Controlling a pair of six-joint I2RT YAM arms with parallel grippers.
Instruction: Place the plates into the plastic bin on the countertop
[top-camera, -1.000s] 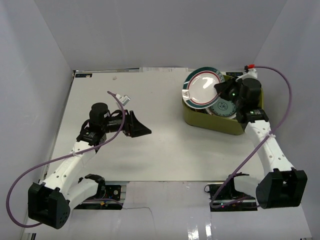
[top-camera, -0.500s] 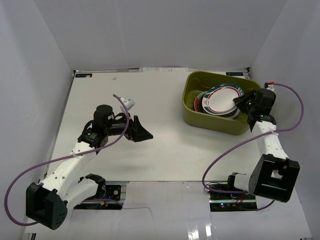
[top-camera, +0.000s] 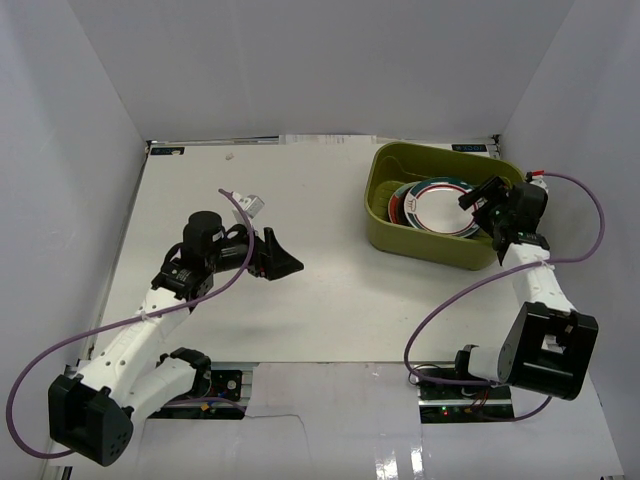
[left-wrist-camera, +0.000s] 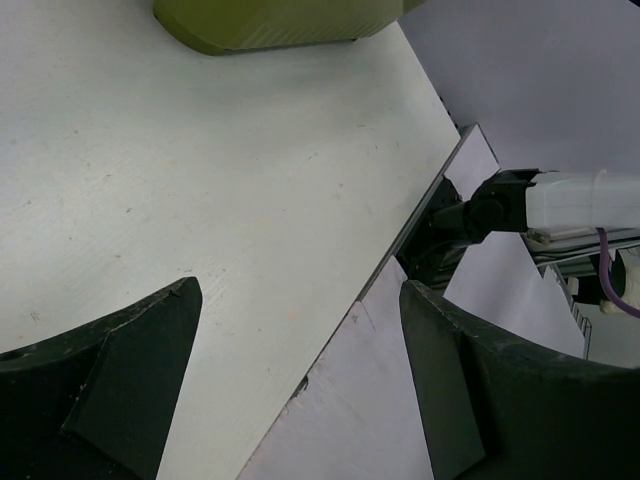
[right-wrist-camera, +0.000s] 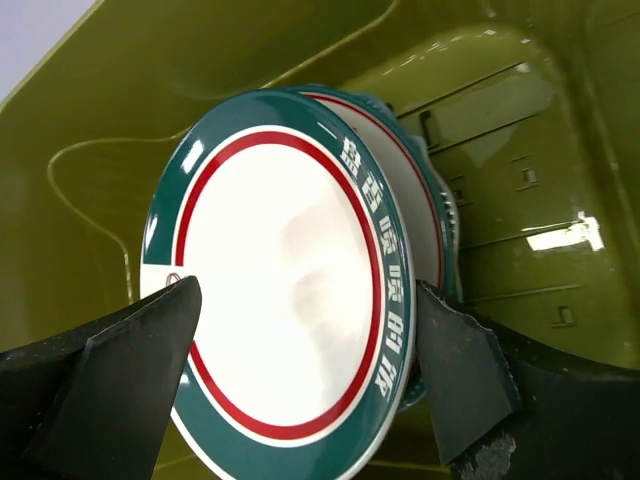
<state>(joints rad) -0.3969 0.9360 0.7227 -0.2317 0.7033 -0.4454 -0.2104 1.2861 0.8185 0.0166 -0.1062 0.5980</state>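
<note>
Teal-rimmed plate (right-wrist-camera: 280, 300) sits in the olive bin (top-camera: 420, 245), surface's (top-camera: 300, 180) far-right corner. Right gripper (top-camera: 479, 200) jaws are released right by it. Left gripper (top-camera: 281, 258) jaws are released too.

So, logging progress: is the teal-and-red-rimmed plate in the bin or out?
In: the plate rests on other plates inside the plastic bin.

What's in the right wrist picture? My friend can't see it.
A round white plate with a teal rim and red ring lies on other plates inside the olive-green plastic bin. The right claw hangs open over it, one dark finger at each side.
</note>
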